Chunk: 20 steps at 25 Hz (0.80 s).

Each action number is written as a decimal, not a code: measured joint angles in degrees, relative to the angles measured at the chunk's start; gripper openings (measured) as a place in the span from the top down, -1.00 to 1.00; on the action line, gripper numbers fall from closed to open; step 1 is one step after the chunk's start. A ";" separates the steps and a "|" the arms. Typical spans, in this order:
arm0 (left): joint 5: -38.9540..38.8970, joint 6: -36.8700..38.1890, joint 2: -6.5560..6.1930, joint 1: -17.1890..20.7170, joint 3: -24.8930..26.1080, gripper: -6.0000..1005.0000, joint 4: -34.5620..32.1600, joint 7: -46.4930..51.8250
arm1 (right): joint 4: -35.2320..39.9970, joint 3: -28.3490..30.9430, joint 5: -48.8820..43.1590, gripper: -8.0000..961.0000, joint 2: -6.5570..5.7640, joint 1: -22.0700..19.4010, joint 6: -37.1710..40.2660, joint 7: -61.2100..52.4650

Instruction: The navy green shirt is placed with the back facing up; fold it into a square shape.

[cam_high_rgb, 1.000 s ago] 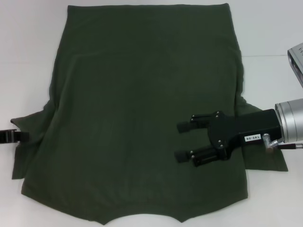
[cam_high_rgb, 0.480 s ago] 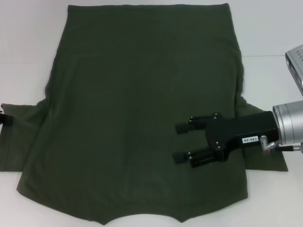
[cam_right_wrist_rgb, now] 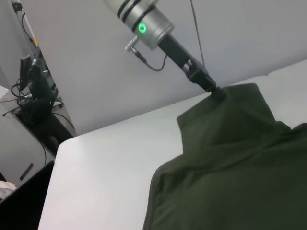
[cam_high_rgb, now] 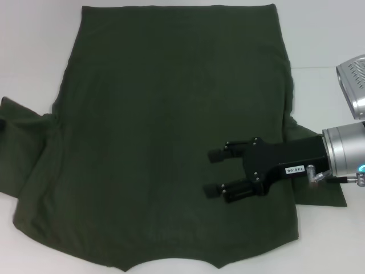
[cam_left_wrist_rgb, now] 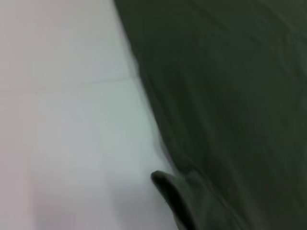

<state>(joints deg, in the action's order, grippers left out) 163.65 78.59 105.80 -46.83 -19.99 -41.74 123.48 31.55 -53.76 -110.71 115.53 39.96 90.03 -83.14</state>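
On the white table the navy green shirt is spread. Its sleeve is clamped by the left gripper; the right gripper hovers with jaws apart. The sleeve may slip out if pulled quickly.

We see the navy green shirt, plain dark olive knit, spread flat across the white table, hem at the far side, curved neckline nearest us, our left sleeve lifted and bunched, right sleeve lying flat.
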 joint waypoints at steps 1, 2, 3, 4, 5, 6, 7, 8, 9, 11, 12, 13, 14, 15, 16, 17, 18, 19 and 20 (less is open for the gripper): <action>0.01 0.20 -0.15 -0.38 -0.56 0.97 -0.13 0.03 | 0.00 -0.11 -0.01 -0.91 0.06 0.01 -0.23 0.10; 0.01 0.36 -0.30 -0.73 -1.44 0.97 -0.33 0.15 | -0.08 -0.23 -0.04 -0.91 0.13 0.01 -0.43 0.31; 0.01 0.44 -0.38 -0.96 -2.24 0.97 -0.48 0.32 | -0.15 -0.27 -0.06 -0.91 0.18 0.01 -0.55 0.59; 0.01 0.45 -0.45 -1.30 -3.49 0.97 -0.67 0.75 | -0.27 -0.32 -0.08 -0.91 0.25 0.01 -0.70 0.92; 0.01 0.45 -0.51 -1.62 -4.60 0.97 -0.78 1.12 | -0.38 -0.39 -0.09 -0.91 0.29 -0.01 -0.80 1.17; 0.01 0.45 -0.54 -1.79 -5.11 0.97 -0.80 1.27 | -0.40 -0.53 -0.10 -0.91 0.32 -0.03 -0.90 1.27; 0.01 0.45 -0.61 -2.14 -6.01 0.97 -0.83 1.57 | -0.41 -0.71 -0.11 -0.91 0.38 -0.05 -1.09 1.30; 0.01 0.44 -0.72 -2.50 -6.72 0.97 -0.86 1.86 | -0.41 -0.89 -0.11 -0.91 0.47 -0.05 -1.24 1.30; 0.01 0.43 -0.80 -2.71 -7.20 0.97 -0.86 2.12 | -0.40 -1.03 -0.12 -0.91 0.59 -0.08 -1.37 1.31; 0.03 0.40 -1.01 -3.36 -9.11 0.97 -1.03 3.41 | -0.32 -1.27 -0.12 -0.91 0.81 -0.17 -1.63 1.31; 0.05 0.40 -1.11 -3.65 -10.52 0.97 -1.25 4.31 | -0.30 -1.40 -0.12 -0.91 0.89 -0.20 -1.75 1.31; 0.07 0.42 -1.20 -3.86 -11.66 0.97 -1.48 5.15 | -0.29 -1.55 -0.12 -0.91 0.94 -0.22 -1.99 1.31; 0.08 0.48 -1.28 -4.03 -12.49 0.97 -1.64 5.70 | -0.30 -1.66 -0.12 -0.91 0.97 -0.23 -2.22 1.31; 0.09 0.79 -1.45 -4.33 -13.32 0.97 -1.86 6.33 | -0.34 -1.82 -0.12 -0.91 0.99 -0.23 -2.51 1.31; 0.09 1.16 -1.63 -4.61 -13.79 0.97 -1.99 6.75 | -0.37 -2.00 -0.12 -0.91 1.02 -0.21 -2.75 1.32; 0.10 1.74 -1.83 -4.97 -14.13 0.97 -2.09 7.17 | -0.38 -2.21 -0.12 -0.91 1.05 -0.20 -3.04 1.31; 0.10 2.37 -2.03 -5.44 -14.36 0.97 -2.13 7.59 | -0.39 -2.45 -0.12 -0.91 1.10 -0.19 -3.18 1.31; 0.10 2.87 -2.17 -5.79 -14.47 0.97 -2.14 7.93 | -0.39 -2.63 -0.13 -0.91 1.16 -0.19 -3.39 1.32; 0.10 3.58 -2.37 -6.37 -14.70 0.97 -2.14 8.71 | -0.39 -2.79 -0.12 -0.91 1.23 -0.18 -3.56 1.32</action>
<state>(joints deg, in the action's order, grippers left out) 163.74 82.17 103.43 -53.20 -34.70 -43.88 132.19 31.16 -56.56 -110.83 116.76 39.77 86.47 -81.82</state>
